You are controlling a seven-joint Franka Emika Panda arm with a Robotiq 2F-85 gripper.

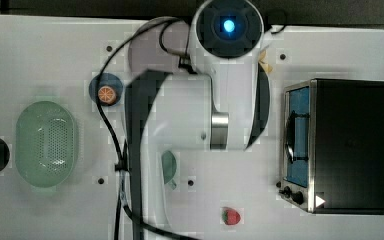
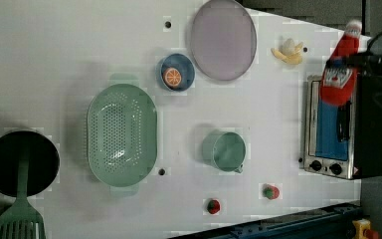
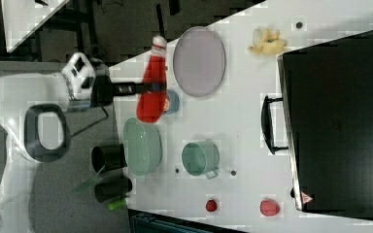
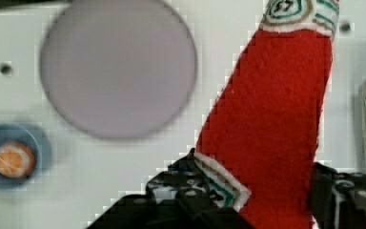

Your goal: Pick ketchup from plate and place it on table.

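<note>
Two fingers [image 4: 186, 191] around ketchup [image 4: 271, 119]

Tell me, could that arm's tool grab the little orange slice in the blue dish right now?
Probably not yet: the tool is already closed on the ketchup, held in the air. The orange slice lies uncovered in the blue dish, so the way looks free once the bottle is put down.

The arm [image 1: 230, 100] is showing glossy white shells with dark grey inlays and a brushed-metal ring at one joint, and a round dark cap with a blue light is glowing at its end in the top view. A thin black cable [image 1: 111, 125] is looping along it. The gripper [image 3: 148, 88] is looking matt black, its fingers [image 4: 190, 191] carrying small pale screw heads
</note>
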